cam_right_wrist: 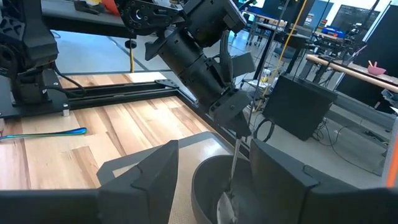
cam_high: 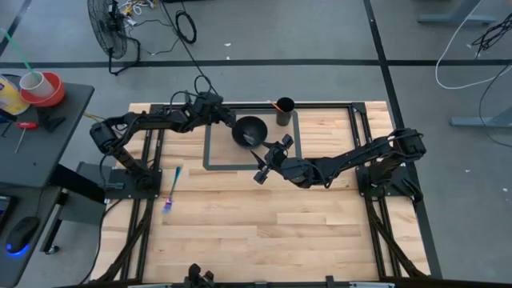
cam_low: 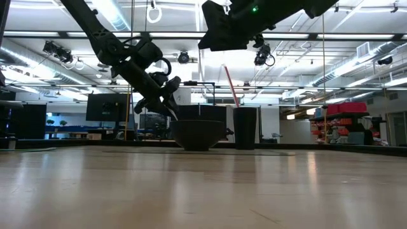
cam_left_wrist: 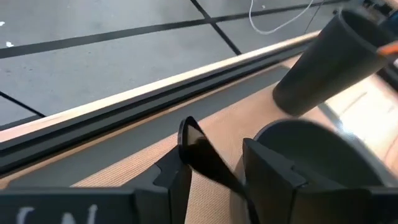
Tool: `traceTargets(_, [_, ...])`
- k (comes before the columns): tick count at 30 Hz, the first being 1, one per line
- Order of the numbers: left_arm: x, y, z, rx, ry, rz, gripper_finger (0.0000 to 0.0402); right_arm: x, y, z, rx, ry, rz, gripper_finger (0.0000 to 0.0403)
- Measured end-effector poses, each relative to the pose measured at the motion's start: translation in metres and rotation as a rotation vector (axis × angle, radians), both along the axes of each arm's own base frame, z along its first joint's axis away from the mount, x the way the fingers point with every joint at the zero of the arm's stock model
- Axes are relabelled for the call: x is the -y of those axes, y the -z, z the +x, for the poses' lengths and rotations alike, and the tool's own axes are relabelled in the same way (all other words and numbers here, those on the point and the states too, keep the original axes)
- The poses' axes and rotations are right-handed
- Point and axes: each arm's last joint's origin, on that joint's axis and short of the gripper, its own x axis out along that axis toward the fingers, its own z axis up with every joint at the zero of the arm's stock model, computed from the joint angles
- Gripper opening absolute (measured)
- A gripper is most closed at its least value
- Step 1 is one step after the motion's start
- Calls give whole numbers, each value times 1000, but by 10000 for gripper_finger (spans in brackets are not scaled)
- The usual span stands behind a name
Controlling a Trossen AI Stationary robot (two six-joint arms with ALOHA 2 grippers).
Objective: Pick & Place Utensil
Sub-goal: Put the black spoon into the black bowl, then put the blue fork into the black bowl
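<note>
A dark bowl [cam_high: 250, 130] stands on the table inside a dark rectangular outline. A dark cup [cam_high: 285, 110] with an orange-red stick in it stands to the right of the bowl, slightly farther back. My left gripper [cam_high: 230, 122] is at the bowl's left rim and is part open around a thin dark utensil [cam_right_wrist: 235, 163]. The utensil reaches down into the bowl [cam_right_wrist: 211, 186]. My right gripper [cam_high: 270, 158] hovers open and empty over the bowl's near right side. Its fingers [cam_right_wrist: 146, 174] stand apart above the bowl. A blue utensil [cam_high: 172, 190] lies flat on the table at the near left. My left gripper has the utensil's handle [cam_left_wrist: 208, 163] loose between its two parted fingers, a little below the handle's free end [cam_left_wrist: 186, 132], which sticks out past them. The fingers come slanting down from the table's left. The utensil leans steeply, with its lower end [cam_right_wrist: 227, 202] inside the bowl.
The dark outline [cam_high: 210, 148] frames the bowl's area at the table's far middle. The wide wooden near half of the table holds only the blue utensil, which also shows in the right wrist view [cam_right_wrist: 43, 132]. Arm bases stand at both sides.
</note>
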Motion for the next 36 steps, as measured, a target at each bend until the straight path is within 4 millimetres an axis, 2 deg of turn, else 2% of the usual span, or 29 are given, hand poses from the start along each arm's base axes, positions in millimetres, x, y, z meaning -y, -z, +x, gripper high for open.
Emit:
traceTargets(8, [3,1,-4,-70,26,-6,163,0,0,0,-1,0,-1,201])
traceTargets(16, [19,-17,-24,-186,56,-53,168,0,1,0,-9,1,-2,201])
traceTargets(20, [45,-29,-43,-325,108,-139,168,0,2,0,-21,1,-4,201])
traceTargets(26, [100,-42,-70,-518,183,-317,167,4,3,0,-38,12,-8,201])
traceTargets(32, [146,-38,-82,-745,170,-427,167,5,3,0,-39,-13,2,201])
traceTargets(36, [169,-36,-84,-810,181,-517,167,5,4,0,-45,-16,2,201])
